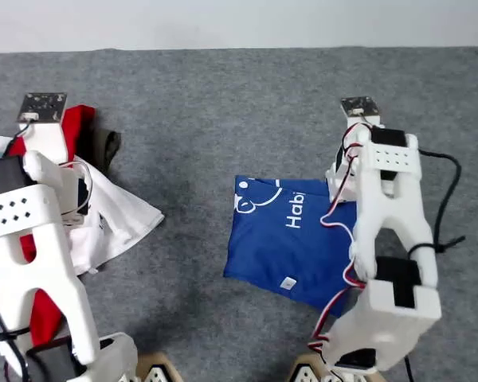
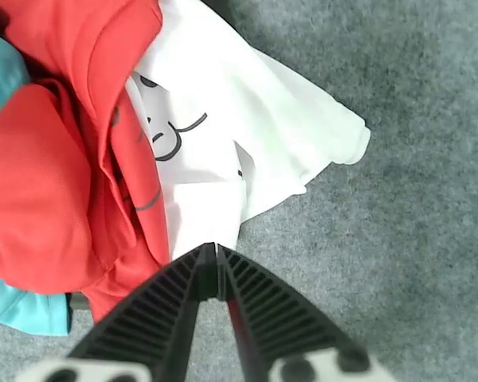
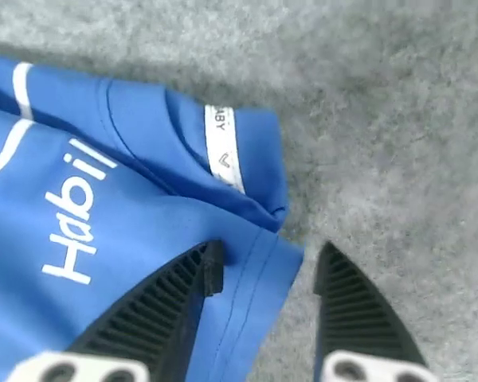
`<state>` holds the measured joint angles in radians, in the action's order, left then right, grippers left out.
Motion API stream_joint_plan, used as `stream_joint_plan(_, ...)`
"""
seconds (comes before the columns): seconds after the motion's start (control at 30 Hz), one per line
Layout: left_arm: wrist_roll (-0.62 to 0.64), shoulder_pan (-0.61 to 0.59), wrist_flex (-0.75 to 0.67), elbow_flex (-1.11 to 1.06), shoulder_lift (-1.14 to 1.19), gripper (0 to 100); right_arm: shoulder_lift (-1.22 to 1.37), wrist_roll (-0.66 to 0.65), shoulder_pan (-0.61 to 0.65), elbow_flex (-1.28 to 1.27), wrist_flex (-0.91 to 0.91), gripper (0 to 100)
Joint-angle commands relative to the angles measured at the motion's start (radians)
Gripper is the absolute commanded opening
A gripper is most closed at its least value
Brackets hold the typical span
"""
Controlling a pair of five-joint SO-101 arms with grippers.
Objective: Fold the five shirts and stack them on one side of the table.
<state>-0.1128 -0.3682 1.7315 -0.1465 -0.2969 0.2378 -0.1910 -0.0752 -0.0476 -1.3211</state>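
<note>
Now | left gripper [image 2: 217,269] together beside red shirt [image 2: 48,175] | right gripper [image 3: 269,267] apart astride blue shirt [image 3: 103,231]

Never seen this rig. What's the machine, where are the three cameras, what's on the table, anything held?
Two white robot arms sit side by side at a grey table. The high view looks down from a fixed camera; the other two come from a camera on each arm's wrist, looking past its black gripper. The left gripper is shut, over a heap with a red shirt and a white shirt. The right gripper is open, straddling a corner of the blue shirt, lying apart. Neither visibly holds anything.
</note>
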Motion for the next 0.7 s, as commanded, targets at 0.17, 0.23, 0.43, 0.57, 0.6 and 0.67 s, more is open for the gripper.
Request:
stream_joint_plan(0.17, 0.005, -0.005, 0.008, 0.001, -0.034, 0, 0.059, 0.06, 0.028, 0.08, 0.008, 15.4)
stream_joint_plan(0.23, 0.005, -0.005, 0.006, 0.001, -0.034, 0, 0.062, 0.06, 0.042, 0.08, 0.007, 15.4)
stream_joint_plan(0.43, 0.005, -0.005, 0.006, 0.001, -0.034, 0, 0.033, 0.072, 0.073, 0.081, 0.005, 12.5)
stream_joint_plan(0.57, 0.005, -0.005, 0.006, -0.001, -0.034, 0, -0.015, 0.072, 0.09, 0.081, 0.005, 1.4)
stream_joint_plan(0.6, 0.005, -0.005, 0.006, -0.001, -0.034, 0, -0.028, 0.072, 0.091, 0.081, 0.004, 2.0)
stream_joint_plan(0.67, 0.005, -0.005, 0.006, -0.001, -0.034, 0, -0.056, 0.071, 0.091, 0.081, 0.008, 0.9)
